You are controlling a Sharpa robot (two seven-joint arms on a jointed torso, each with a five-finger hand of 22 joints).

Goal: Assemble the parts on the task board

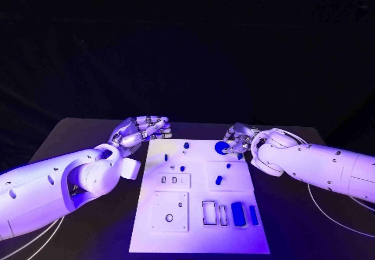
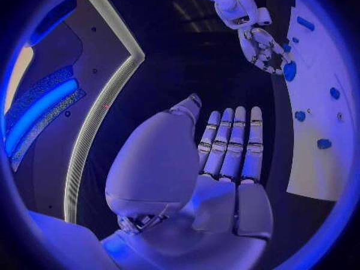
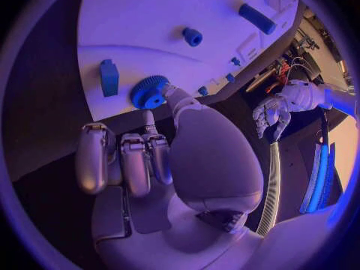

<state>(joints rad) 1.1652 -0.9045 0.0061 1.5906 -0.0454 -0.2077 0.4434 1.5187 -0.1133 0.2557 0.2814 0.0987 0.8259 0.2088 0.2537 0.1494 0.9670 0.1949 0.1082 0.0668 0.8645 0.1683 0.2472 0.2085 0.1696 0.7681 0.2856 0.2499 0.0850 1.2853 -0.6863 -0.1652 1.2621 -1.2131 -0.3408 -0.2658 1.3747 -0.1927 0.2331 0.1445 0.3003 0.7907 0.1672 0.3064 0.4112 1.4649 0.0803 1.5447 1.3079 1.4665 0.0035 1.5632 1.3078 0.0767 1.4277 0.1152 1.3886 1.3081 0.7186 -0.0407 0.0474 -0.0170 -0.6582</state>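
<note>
Blue gear (image 3: pixel 149 92) at far right part of task board (image 1: pixel 199 238), pinched in my right hand (image 1: pixel 244 142). Step: placing gear. Next: line up over its seat, lower squarely. My left hand (image 1: pixel 141 129) beside board, fingers straight, holds nothing.

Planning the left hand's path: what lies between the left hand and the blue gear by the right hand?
In the head view, the task board's far end with a small blue peg separates left hand from blue gear.

Left hand (image 1: pixel 142 129) empty, fingers (image 2: pixel 234 139) straight; right hand (image 1: pixel 240 138) pinching.
</note>
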